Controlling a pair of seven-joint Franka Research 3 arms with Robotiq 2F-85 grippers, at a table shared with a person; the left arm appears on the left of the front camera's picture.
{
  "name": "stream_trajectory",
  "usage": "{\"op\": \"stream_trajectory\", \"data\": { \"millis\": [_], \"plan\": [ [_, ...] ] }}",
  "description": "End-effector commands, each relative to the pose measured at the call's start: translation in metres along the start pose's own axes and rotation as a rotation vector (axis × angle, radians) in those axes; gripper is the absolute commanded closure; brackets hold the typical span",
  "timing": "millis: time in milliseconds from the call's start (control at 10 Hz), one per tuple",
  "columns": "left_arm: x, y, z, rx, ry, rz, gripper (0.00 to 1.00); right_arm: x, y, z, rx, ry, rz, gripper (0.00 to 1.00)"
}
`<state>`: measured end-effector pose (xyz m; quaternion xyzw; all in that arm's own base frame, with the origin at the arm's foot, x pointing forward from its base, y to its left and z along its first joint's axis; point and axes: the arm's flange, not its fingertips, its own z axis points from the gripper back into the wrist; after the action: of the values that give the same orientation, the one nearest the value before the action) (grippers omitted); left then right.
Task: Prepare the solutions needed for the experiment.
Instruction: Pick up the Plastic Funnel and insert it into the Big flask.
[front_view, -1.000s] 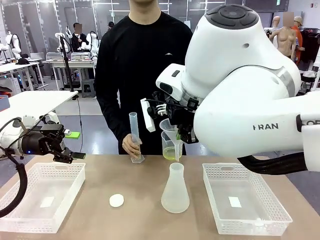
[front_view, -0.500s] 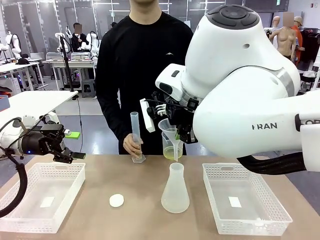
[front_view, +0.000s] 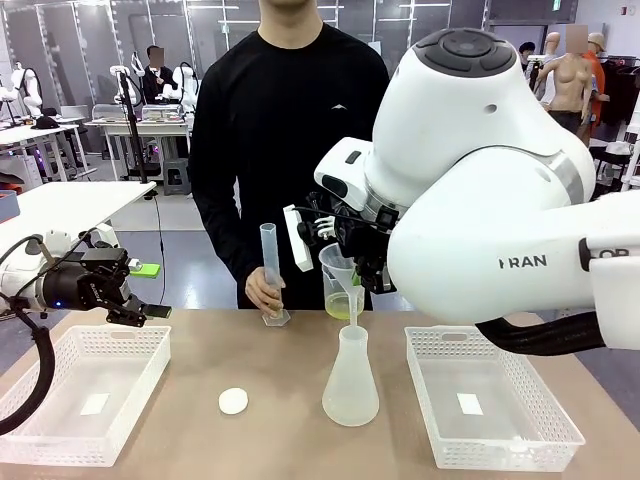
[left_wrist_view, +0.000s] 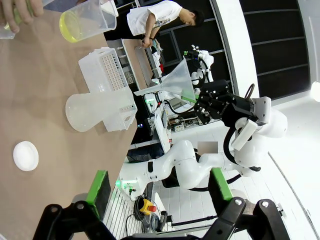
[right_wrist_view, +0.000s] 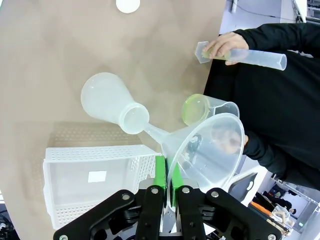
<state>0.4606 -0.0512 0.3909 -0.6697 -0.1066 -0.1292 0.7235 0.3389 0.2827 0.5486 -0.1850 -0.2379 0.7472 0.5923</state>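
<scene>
1. The solution (front_view: 343, 309) is a shallow yellow-green layer at the bottom of a clear beaker (front_view: 335, 290). The beaker stands on the surface (front_view: 290, 370) at the far side, behind the flask (front_view: 351, 380).
2. Just left of the beaker, a person's hand (front_view: 262, 291) holds a tall measuring cylinder (front_view: 268, 255) upright on the surface.
3. The right fingers (right_wrist_view: 160, 175) are clamped together on the rim of a clear funnel (right_wrist_view: 210, 150). The funnel is tilted, with its stem tip at the mouth of the flask; whether it is seated inside, I cannot tell.
4. The left fingers (left_wrist_view: 100, 187) stand wide apart and hold nothing. They hover at the left, over the far edge of the left tray (front_view: 80, 395).
5. The liquid itself probably weighs very little, but it will slosh and can spill at any tilt.
6. The beaker looks like thin, smooth plastic: light, a little slippery, and likely to flex if squeezed hard.
7. The best hold seems to be across the beaker's wall, about midway up, clear of the spout, with gentle pressure and the beaker kept level until it is over the funnel.
8. The flask looks light and empty, so a nudge from the funnel could tip it.
</scene>
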Motion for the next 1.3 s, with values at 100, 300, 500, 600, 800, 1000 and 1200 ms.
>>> {"op": "stream_trajectory", "data": {
  "millis": [100, 300, 500, 600, 800, 1000, 1200],
  "plan": [
    [0.000, -0.001, 0.001, -0.002, 0.011, -0.013, 0.00, -0.010, 0.007, -0.011, 0.010, -0.035, -0.035, 0.96],
    [0.000, -0.001, 0.001, -0.002, 0.011, -0.013, 0.00, -0.014, 0.010, -0.021, 0.015, -0.050, -0.041, 0.96],
    [0.000, -0.001, 0.001, -0.002, 0.011, -0.013, 0.00, -0.015, 0.013, -0.031, 0.023, -0.083, -0.032, 0.96],
    [0.000, -0.001, 0.001, -0.002, 0.011, -0.013, 0.00, -0.016, 0.014, -0.036, 0.031, -0.086, -0.035, 0.96],
    [0.000, -0.001, 0.001, -0.002, 0.011, -0.013, 0.00, -0.016, 0.017, -0.045, 0.041, -0.076, -0.032, 0.96],
    [0.000, -0.001, 0.001, -0.002, 0.011, -0.013, 0.00, -0.019, 0.018, -0.057, 0.055, -0.083, -0.033, 0.96],
    [0.000, -0.001, 0.001, -0.002, 0.011, -0.013, 0.00, -0.022, 0.022, -0.070, 0.081, -0.097, -0.027, 0.96]
  ]
}}
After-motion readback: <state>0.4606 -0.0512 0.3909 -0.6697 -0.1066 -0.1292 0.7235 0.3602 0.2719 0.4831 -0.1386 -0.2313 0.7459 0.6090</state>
